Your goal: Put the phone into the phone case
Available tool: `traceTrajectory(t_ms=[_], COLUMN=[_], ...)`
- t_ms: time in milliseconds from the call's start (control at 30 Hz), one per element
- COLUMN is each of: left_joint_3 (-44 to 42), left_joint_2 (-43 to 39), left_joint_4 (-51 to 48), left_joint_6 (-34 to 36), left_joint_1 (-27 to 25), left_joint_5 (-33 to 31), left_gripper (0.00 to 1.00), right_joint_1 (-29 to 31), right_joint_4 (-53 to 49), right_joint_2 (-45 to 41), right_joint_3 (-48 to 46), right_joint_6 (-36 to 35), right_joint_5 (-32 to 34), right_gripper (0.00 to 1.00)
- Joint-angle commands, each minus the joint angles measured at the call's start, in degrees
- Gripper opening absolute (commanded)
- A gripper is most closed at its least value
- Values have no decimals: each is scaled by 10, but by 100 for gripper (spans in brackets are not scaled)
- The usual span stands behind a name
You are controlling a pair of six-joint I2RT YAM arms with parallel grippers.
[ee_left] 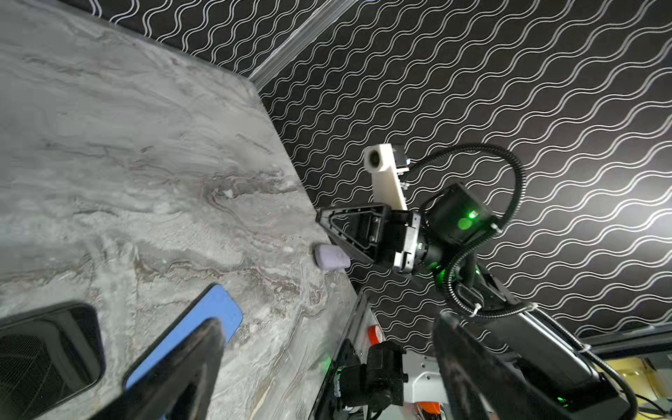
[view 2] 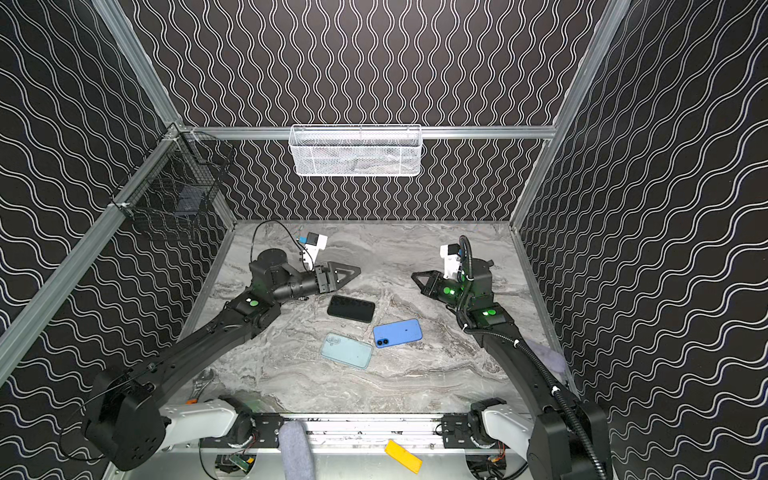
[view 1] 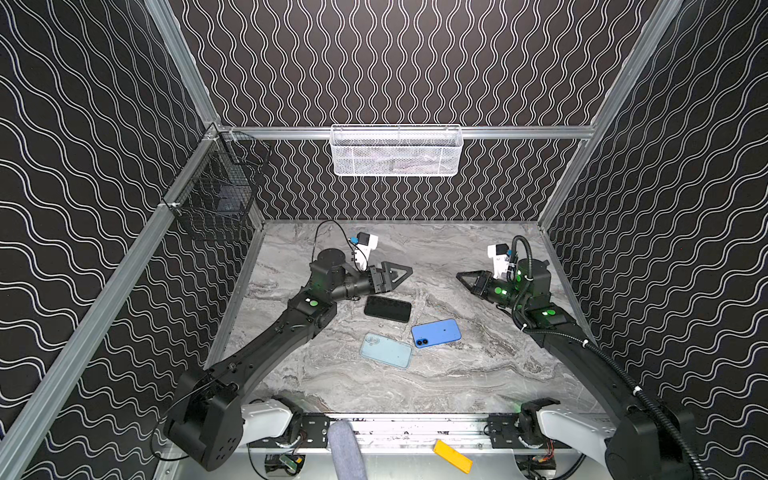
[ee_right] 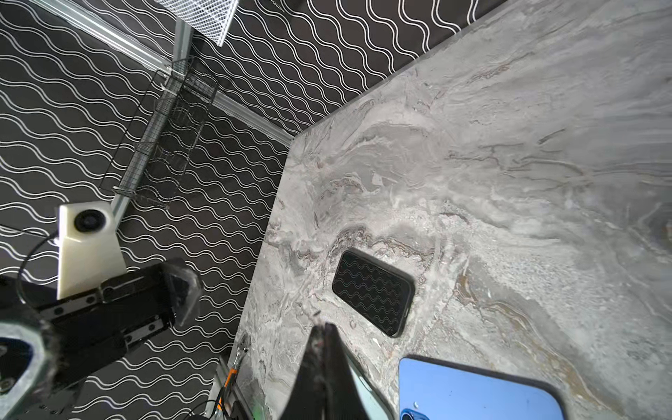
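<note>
The black glass-fronted phone (view 1: pixel 387 308) lies flat, screen up, in the middle of the grey marbled desk (view 1: pixel 457 386), clear of both arms. Nearer the camera lie a bright blue rounded slab (view 1: pixel 436 332) with two lenses at one corner and a pale blue translucent case (view 1: pixel 386 350), close together but not touching. Whether the blue slab is a phone's back or a second case cannot be told, nor whether the pale case holds anything.

The left jaws stand wide apart and empty. The left wrist view shows one dark finger (ee_left: pixel 174 371) in front of the blue slab and its mate far across the picture. In both top views the two overlap into a single triangle just behind the black phone. The right jaws are pressed together on nothing, as the right wrist view shows, and sit toward the desk's right side.

The left wrist view cuts off the black phone and most of the blue slab, and misses the pale case. A lilac-grey cloth (view 2: pixel 547 353) at the desk's right edge and a silvery spanner (view 2: pixel 203 384) at its left edge never show in both top views, since an arm covers each. The contents of the white mesh basket (view 1: pixel 395 151) are unclear.
</note>
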Motion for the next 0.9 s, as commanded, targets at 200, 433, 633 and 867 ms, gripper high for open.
traceTrajectory(t_ms=[200,433,633,867], left_joint_3=[15,26,29,29], left_joint_2=[-11,-9,-20,-34], left_joint_4=[-69,-96,-124,-160], left_joint_6=[55,71,81,93], left_joint_1=[-4,-4,-8,-25], left_joint_5=[-37,-47,-65,-89], left_gripper=[98,99,99,99], right_joint_1=[0,-2,-6,-14], right_joint_4=[-13,-20,-31,-59], right_joint_2=[1,-6,-12,-28], right_joint_3=[4,4,3,-7], right_joint_6=[-18,-27,-34,-44], right_joint_5=[10,25,33,51], right_gripper=[13,16,21,36])
